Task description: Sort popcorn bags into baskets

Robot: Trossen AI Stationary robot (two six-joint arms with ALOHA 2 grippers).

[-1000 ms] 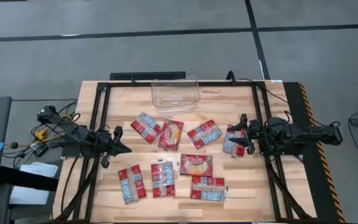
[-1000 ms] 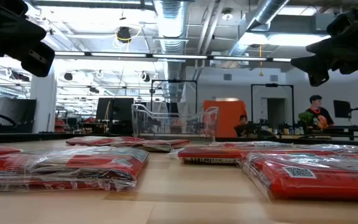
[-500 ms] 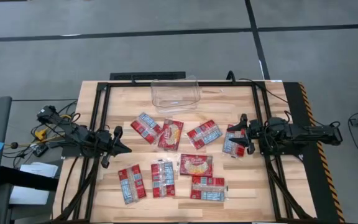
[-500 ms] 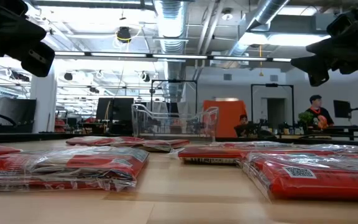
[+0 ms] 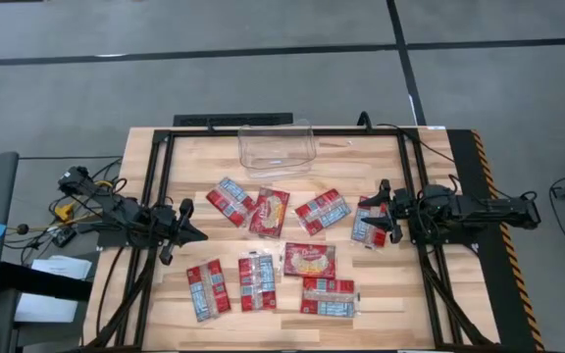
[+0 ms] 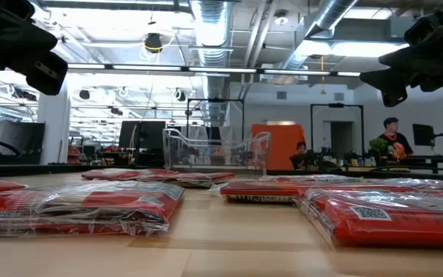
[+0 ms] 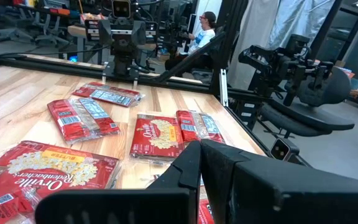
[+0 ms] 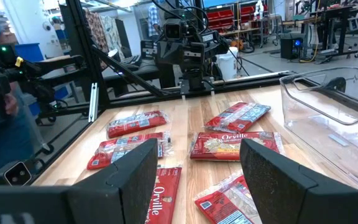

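left fingers [image 7: 199, 163]: pressed together, holding nothing | right fingers [image 8: 135, 171]: spread wide, holding nothing

"Orville Redenbacher's" reads on a popcorn bag [image 7: 39, 167]; "Orville" shows on another popcorn bag [image 8: 235, 143].

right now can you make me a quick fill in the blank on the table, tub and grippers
1. The clear tub holds ____ popcorn bags.
2. The left gripper has its fingers ____.
3. The right gripper, fingers ____, hovers over a popcorn bag.
4. The popcorn bags lie on a ____ table.

Missing words: no; shut; open; wooden
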